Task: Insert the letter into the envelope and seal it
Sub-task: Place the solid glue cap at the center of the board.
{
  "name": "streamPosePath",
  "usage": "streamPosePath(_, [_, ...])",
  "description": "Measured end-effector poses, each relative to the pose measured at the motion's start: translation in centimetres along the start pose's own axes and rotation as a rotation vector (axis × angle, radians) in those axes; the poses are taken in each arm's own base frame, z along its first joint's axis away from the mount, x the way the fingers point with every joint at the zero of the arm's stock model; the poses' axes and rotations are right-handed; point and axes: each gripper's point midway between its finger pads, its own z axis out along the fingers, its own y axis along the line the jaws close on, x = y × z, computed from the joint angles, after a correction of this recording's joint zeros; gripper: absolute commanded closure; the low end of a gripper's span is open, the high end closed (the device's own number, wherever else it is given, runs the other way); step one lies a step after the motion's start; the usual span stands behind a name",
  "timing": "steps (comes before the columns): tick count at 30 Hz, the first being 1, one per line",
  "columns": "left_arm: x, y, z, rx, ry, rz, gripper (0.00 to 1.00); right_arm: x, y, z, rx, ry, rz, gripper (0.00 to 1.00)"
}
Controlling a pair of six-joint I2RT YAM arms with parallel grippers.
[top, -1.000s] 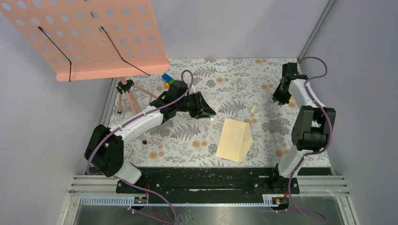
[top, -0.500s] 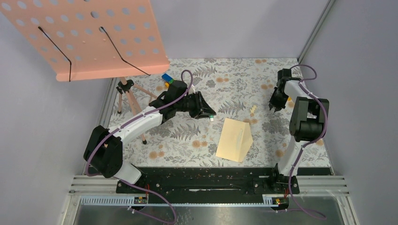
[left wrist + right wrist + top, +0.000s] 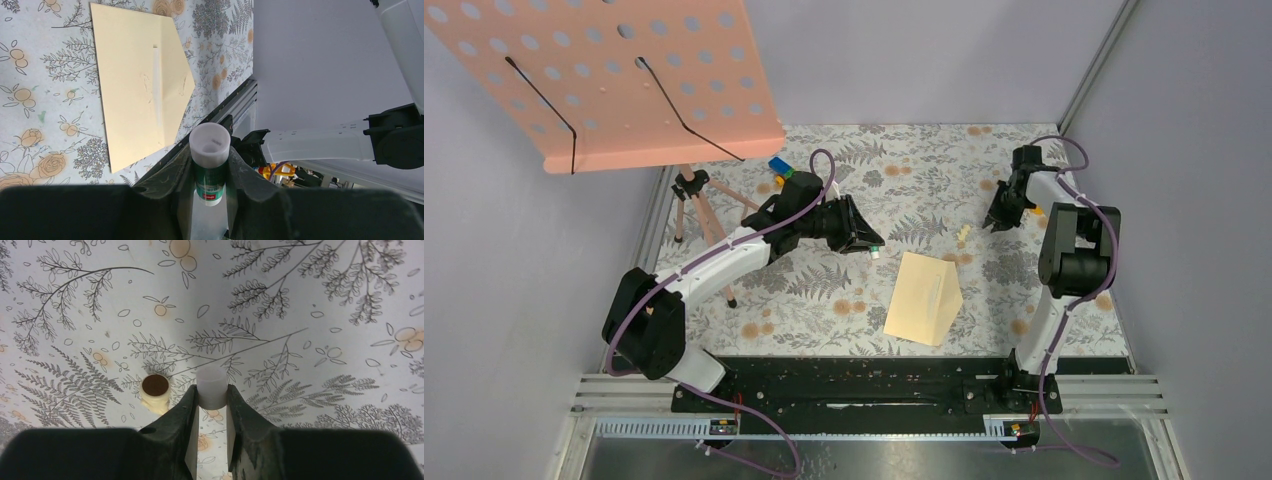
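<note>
Envelope (image 3: 921, 298) is being shown flat on the table (image 3: 824, 300) nearest the arm bases, flap unfolded. No separate letter is being seen, so whether it sits inside cannot be told. Beyond, an uncapped glue stick (image 3: 210, 150) is being clamped by the left gripper (image 3: 869, 242), a white cap (image 3: 211, 385) by the right gripper (image 3: 994, 222). Glue could be smeared off the flap if the stick is lowered askew.

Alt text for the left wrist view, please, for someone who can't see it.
The left gripper is shut on an uncapped glue stick, its white open end pointing toward the camera. Beyond it, the tan envelope lies flat on the floral table, pointed flap open.
</note>
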Motion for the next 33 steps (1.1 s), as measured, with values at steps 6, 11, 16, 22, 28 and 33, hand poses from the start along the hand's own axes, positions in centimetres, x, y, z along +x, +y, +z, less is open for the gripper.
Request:
streamPosePath(6, [0.0, 0.0, 0.0, 0.0, 0.0, 0.0, 1.0, 0.0, 0.8, 0.8, -0.021, 0.026, -0.007, 0.82])
streamPosePath(11, [0.0, 0.0, 0.0, -0.001, 0.001, -0.001, 1.0, 0.1, 1.6, 1.6, -0.021, 0.055, -0.02, 0.74])
streamPosePath(16, [0.0, 0.0, 0.0, -0.002, 0.002, -0.002, 1.0, 0.7, 1.6, 1.8, -0.013, 0.081, -0.017, 0.68])
streamPosePath(22, [0.1, 0.3, 0.0, -0.012, 0.006, -0.008, 1.0, 0.8, 1.6, 1.8, -0.014, 0.085, -0.013, 0.58])
streamPosePath(28, [0.4, 0.7, 0.0, -0.032, 0.015, -0.022, 1.0, 0.8, 1.8, 1.7, -0.023, 0.086, -0.013, 0.55])
streamPosePath(33, [0.5, 1.1, -0.1, -0.05, 0.016, -0.029, 1.0, 1.0, 2.0, 1.7, -0.045, 0.075, -0.015, 0.51])
